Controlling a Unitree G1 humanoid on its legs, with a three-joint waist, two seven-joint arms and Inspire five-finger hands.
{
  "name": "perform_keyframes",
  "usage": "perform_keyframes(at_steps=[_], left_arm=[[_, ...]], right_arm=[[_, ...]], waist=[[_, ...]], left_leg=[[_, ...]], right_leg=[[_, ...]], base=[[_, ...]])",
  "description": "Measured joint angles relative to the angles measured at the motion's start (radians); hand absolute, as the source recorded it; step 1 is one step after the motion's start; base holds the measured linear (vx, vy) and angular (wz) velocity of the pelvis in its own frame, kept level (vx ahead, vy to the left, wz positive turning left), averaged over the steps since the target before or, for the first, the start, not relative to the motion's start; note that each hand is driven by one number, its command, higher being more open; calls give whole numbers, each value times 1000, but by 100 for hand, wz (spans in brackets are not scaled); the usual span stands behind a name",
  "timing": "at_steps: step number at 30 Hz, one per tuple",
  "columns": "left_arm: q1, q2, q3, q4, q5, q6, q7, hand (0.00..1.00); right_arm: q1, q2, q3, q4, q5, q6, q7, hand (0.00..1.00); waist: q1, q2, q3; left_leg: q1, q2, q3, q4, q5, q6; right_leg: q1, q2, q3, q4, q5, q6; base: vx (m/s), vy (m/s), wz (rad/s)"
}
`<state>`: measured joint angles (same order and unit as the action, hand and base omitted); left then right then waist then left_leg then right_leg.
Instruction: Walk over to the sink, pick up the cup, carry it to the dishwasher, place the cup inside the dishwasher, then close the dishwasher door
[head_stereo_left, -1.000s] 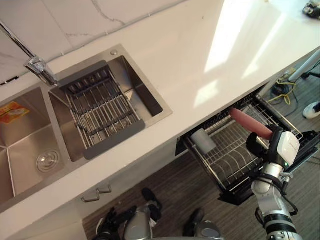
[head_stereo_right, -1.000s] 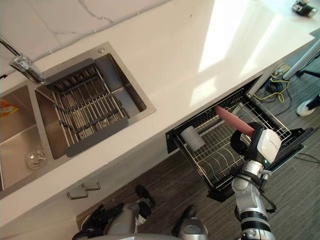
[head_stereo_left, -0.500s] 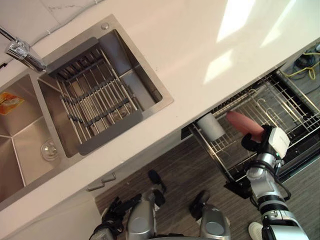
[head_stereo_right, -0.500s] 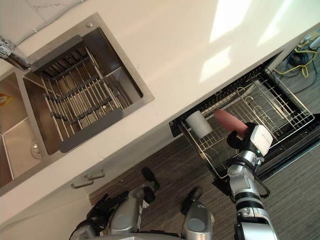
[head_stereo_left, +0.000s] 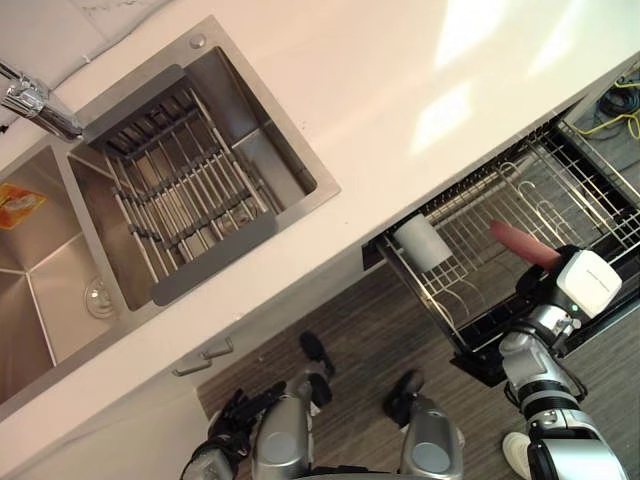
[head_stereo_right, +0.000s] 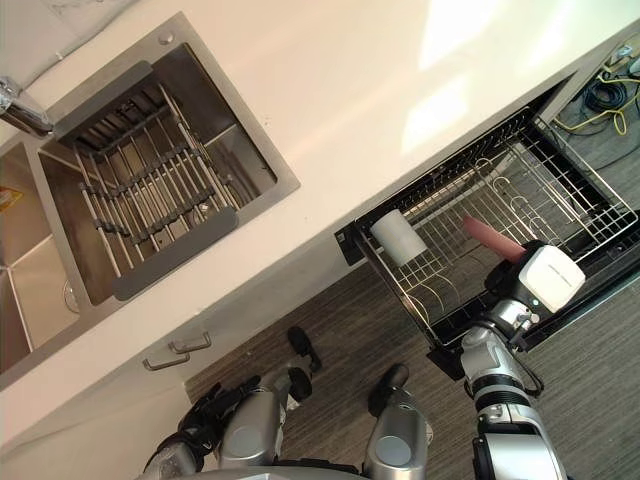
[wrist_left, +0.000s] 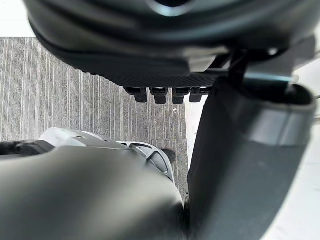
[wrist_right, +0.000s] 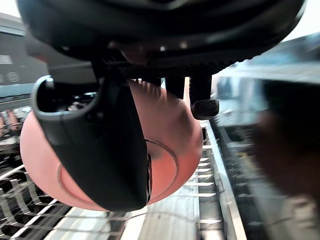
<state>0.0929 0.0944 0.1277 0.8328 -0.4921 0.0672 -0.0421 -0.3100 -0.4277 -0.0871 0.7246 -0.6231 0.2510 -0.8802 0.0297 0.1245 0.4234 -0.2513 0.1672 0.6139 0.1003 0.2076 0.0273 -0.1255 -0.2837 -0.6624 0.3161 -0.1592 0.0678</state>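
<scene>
A pink cup (head_stereo_left: 520, 244) hangs tilted over the pulled-out wire rack (head_stereo_left: 497, 203) of the open dishwasher. My right hand (head_stereo_left: 537, 286) is shut on it; in the right wrist view the thumb (wrist_right: 107, 150) lies curled across the cup's round pink base (wrist_right: 172, 150), with rack wires below. A pale grey cup (head_stereo_left: 421, 243) lies on its side at the rack's left end, apart from the pink one. My left hand (head_stereo_left: 228, 442) hangs low by the floor, fingers (wrist_left: 165, 94) relaxed and holding nothing.
A double steel sink (head_stereo_left: 40, 290) with a dark drying rack (head_stereo_left: 180, 195) and a faucet (head_stereo_left: 30, 100) sits in the white countertop (head_stereo_left: 400, 70). A cabinet handle (head_stereo_left: 205, 358) shows under the counter. Yellow cables (head_stereo_left: 625, 95) lie on the floor beyond the dishwasher.
The whole picture has shifted with the camera. My right hand has carried the pink cup to the right along the rack, farther from the grey cup.
</scene>
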Motion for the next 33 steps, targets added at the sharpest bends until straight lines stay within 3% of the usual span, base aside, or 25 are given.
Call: perform_keyframes(at_steps=[2, 3, 7, 11, 14, 15, 17, 20, 24, 27, 33], left_arm=[[-1, 0, 0, 2, 0, 0, 0, 100], [-1, 0, 0, 2, 0, 0, 0, 100], [-8, 0, 0, 10, 0, 0, 0, 100], [-9, 0, 1, 25, 0, 0, 0, 100], [-9, 7, 2, 26, 3, -11, 0, 100], [-9, 6, 0, 26, 7, -11, -2, 100], [-9, 6, 0, 26, 22, -13, -5, 100], [-9, 6, 0, 26, 27, -20, -6, 100], [-7, 6, 2, 25, 65, -22, -5, 100], [9, 4, 11, 25, 102, -13, 1, 100], [49, 3, 56, 26, 158, 5, 22, 100]], right_arm=[[9, 6, -1, -11, -40, -14, -57, 0], [9, 6, -1, -16, -50, -15, -60, 100], [31, 9, -1, -48, -85, 5, -43, 100], [52, 23, -13, -42, 64, -10, 62, 100], [62, 26, -19, -49, 117, -101, 140, 100], [73, 18, -18, -56, 162, -157, 216, 100], [83, 18, -14, -69, 217, -205, 294, 100], [108, 69, 30, -69, 325, -264, 421, 100], [153, 147, 28, -106, 509, -306, 505, 100], [223, 195, -57, -277, 725, -358, 565, 100], [299, 259, -257, -495, 1142, -547, 699, 100]], waist=[[-1, 0, 0], [-1, 0, 0], [4, -1, 4], [5, -3, 5], [1, -16, 13], [-1, -20, 13], [-1, -20, 13], [1, -20, 12], [0, -18, 7], [-6, -22, -14], [-25, -78, -100]], left_leg=[[0, 1, 0, 2, 0, 0], [0, 2, 0, 3, 0, 0], [-1, 5, -4, 9, 0, 0], [4, 5, -27, 10, -1, 0], [25, 6, -29, 11, -4, -4], [32, 7, -34, 10, -7, -7], [34, 8, -42, 9, -7, -7], [40, 7, -49, 6, -7, -7], [69, 0, -49, -12, -15, 0], [106, -1, -40, -37, -36, 3], [189, -2, 11, -61, -41, -2]], right_leg=[[0, 0, 0, 1, 0, 0], [1, 0, 0, 1, 0, 0], [6, 2, -4, 1, 0, 0], [24, 5, -19, -3, 0, 0], [46, 7, -19, -6, 0, 0], [56, 11, -25, -11, 0, 0], [62, 16, -27, -20, -2, 3], [80, 23, -35, -41, 0, 3], [122, 36, -46, -82, 26, 14], [166, 59, -50, -132, 43, 23], [257, 95, -31, -232, 73, 29]], base=[[0, 0, 0], [0, 0, 0], [-4, -4, 2], [-4, -10, 8], [-11, 2, 1], [-40, 10, 3], [-39, 8, 4], [-14, 2, 5], [42, 2, 5], [64, 10, -3], [58, -17, -14]])
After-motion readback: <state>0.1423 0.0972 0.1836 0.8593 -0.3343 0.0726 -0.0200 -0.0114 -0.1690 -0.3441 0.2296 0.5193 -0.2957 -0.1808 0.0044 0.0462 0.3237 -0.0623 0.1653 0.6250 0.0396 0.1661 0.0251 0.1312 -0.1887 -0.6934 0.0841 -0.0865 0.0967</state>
